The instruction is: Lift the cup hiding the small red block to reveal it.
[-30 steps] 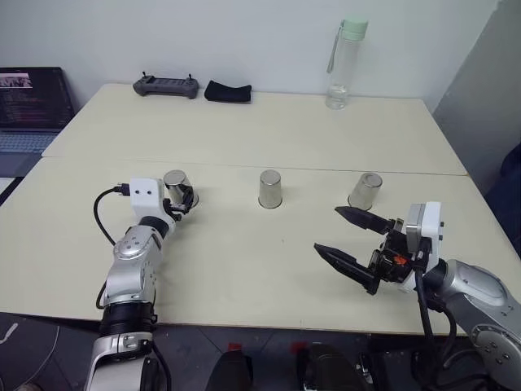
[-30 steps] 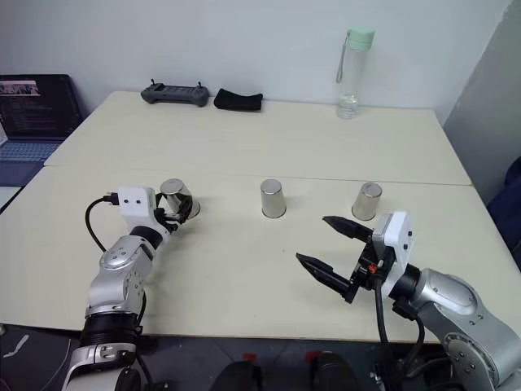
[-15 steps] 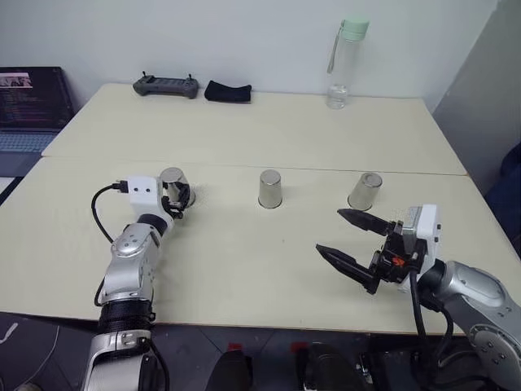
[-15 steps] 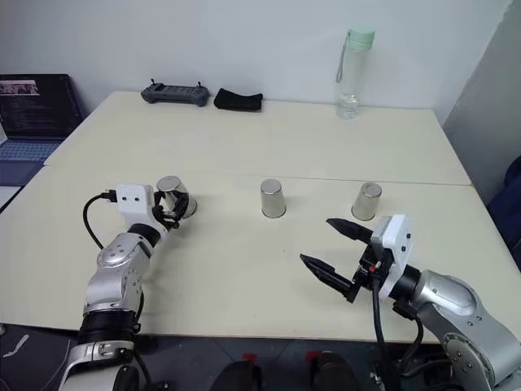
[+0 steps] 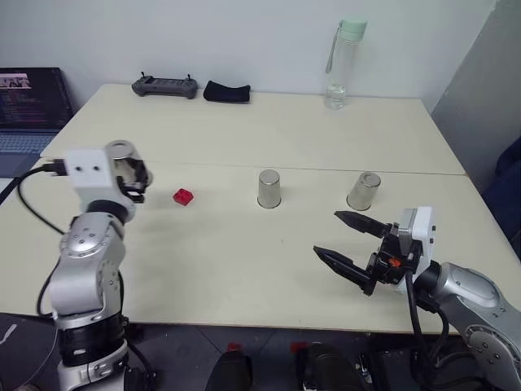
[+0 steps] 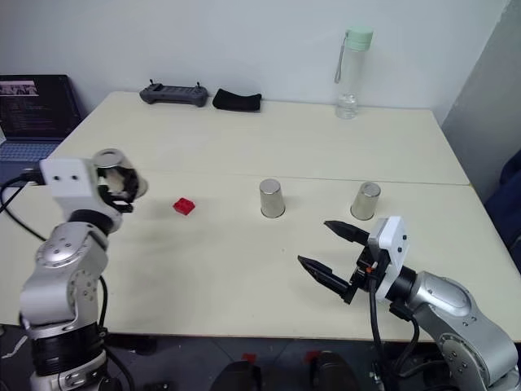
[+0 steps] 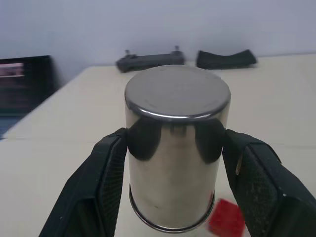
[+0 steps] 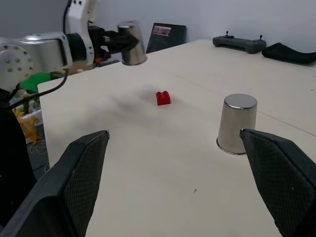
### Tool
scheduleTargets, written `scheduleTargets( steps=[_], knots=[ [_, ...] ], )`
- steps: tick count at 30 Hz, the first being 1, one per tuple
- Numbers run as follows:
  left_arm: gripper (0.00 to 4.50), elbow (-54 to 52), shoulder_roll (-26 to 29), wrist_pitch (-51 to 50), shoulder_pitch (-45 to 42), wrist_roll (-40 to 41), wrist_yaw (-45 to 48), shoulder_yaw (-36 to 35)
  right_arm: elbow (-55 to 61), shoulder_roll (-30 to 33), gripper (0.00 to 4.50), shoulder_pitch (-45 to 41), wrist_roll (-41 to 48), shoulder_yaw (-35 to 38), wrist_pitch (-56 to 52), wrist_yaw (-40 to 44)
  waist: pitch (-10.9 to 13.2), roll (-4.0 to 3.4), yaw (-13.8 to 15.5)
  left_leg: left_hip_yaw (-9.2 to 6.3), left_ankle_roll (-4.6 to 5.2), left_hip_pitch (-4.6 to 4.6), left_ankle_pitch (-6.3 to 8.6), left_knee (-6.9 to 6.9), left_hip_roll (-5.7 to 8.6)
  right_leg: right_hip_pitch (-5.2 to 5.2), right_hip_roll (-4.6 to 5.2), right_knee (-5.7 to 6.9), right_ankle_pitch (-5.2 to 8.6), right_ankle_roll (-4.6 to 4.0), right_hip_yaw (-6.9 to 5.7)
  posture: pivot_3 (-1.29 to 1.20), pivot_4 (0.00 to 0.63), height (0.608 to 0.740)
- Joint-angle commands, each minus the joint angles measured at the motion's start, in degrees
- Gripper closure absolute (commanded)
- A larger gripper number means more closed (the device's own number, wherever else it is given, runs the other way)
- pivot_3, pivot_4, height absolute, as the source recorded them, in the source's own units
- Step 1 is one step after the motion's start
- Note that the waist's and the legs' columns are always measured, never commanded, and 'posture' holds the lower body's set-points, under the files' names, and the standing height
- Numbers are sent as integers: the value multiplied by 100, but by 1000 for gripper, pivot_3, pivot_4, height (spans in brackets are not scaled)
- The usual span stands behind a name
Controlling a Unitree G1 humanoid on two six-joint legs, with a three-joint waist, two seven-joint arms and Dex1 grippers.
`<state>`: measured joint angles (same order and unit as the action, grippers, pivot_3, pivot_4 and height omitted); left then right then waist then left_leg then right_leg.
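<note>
**Cup in the air, red block out in the open**

The left gripper (image 7: 177, 163) has its two black fingers (image 7: 98, 182) clamped on either side of the cup (image 7: 177, 148), and the silver tumbler hangs upside down, clear of the bench (image 5: 244, 261), over its left-hand part. There on the bare surface sits the small red block (image 5: 183, 196), uncovered, on the left part of the bench just in front of the seam that runs across the middle, apart from the raised cup. Two more silver cups stand mouth-down on the bench in a row with the block: the middle cup (image 5: 269, 189) near the centre and the right cup (image 5: 364, 191) further toward the right edge. The right gripper (image 5: 352, 241) hovers near the front edge on the right side, fingers spread wide and holding nothing. At the far edge lie a black controller (image 5: 165, 85), a black pouch (image 5: 226, 92) and a clear water bottle (image 5: 339, 65).
</note>
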<state>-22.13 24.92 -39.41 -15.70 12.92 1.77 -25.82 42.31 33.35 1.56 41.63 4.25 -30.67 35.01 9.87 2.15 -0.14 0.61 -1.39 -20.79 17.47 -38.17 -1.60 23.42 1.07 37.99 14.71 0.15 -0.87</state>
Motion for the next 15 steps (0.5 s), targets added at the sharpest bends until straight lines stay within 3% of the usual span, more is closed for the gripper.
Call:
scheduleTargets(
  steps=[1, 13, 15],
  knots=[
    [1797, -229, -310, 135, 534, 230, 58, -366, -16, -1, 0, -49, -50, -40, 148, 117, -1, -1, 4, 0, 0, 0, 0, 0, 1, -1, 1, 0, -1, -2, 1, 0, 150, 740],
    [1797, 1004, -396, 1434, 910, 291, 785, -184, 36, 18, 0, -191, -17, -70, 5, -32, -3, 8, 53, -10, -3, 0, -2, -14, 2, -11, 1, -2, -3, 2, -10, 0, 150, 740],
    [1237, 1052, -397, 1491, 923, 297, 812, -150, 69, 12, 0, -175, -10, -77, -11, -80, -3, 8, 49, -10, -3, -1, -2, -13, 2, -11, 1, -3, -6, -1, -10, 0, 150, 740]
  ],
)
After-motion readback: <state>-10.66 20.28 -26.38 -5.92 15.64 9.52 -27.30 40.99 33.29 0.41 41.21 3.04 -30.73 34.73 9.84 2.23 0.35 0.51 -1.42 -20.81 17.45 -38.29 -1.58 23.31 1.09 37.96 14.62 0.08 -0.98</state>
